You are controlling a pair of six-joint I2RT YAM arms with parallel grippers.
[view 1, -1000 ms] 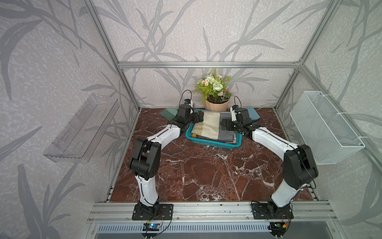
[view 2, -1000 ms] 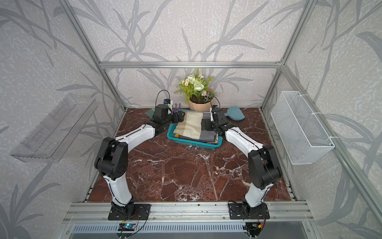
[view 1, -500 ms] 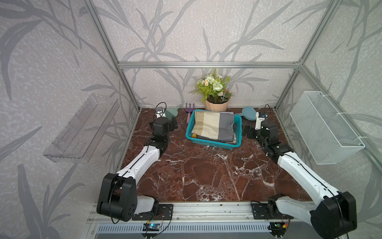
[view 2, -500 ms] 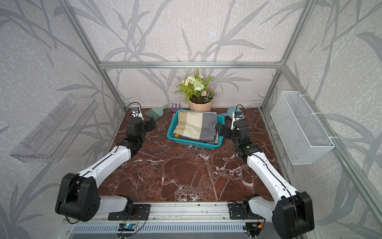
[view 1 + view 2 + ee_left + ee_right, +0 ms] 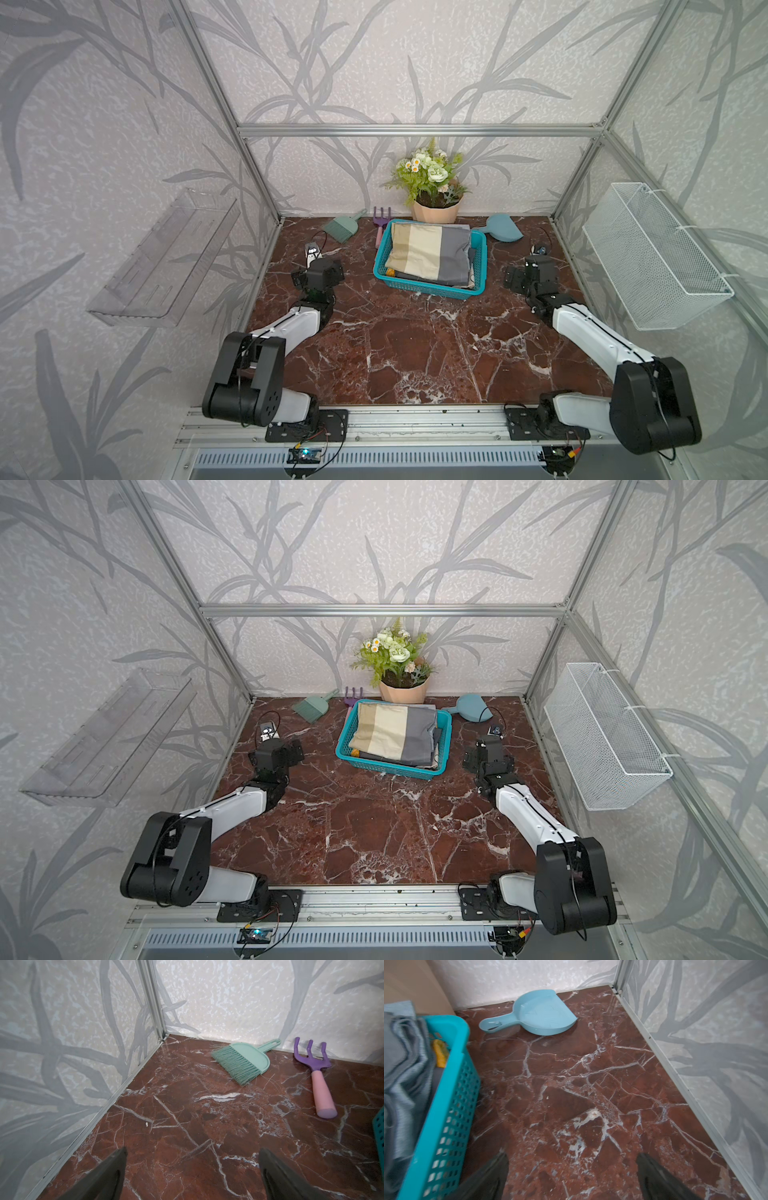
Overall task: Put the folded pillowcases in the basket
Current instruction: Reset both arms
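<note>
The folded pillowcase (image 5: 430,253), striped beige, cream and grey, lies inside the teal basket (image 5: 424,289) at the back middle of the marble floor, seen in both top views (image 5: 395,733). My left gripper (image 5: 192,1153) is open and empty, well above bare floor to the left of the basket (image 5: 379,1136). My right gripper (image 5: 572,1157) is open and empty too, over bare floor right of the basket (image 5: 444,1105), whose grey cloth (image 5: 400,1064) shows over the rim. Both grippers stand apart from the basket.
A flower pot (image 5: 434,208) stands behind the basket. A green hand brush (image 5: 241,1064) and a purple rake (image 5: 318,1076) lie at the back left, a blue dustpan (image 5: 539,1016) at the back right. A white wire basket (image 5: 652,257) hangs on the right wall, a clear shelf (image 5: 166,257) on the left.
Both arms have drawn back from the basket, outward to its left and right and toward the front. The pillowcase stays in the basket.
</note>
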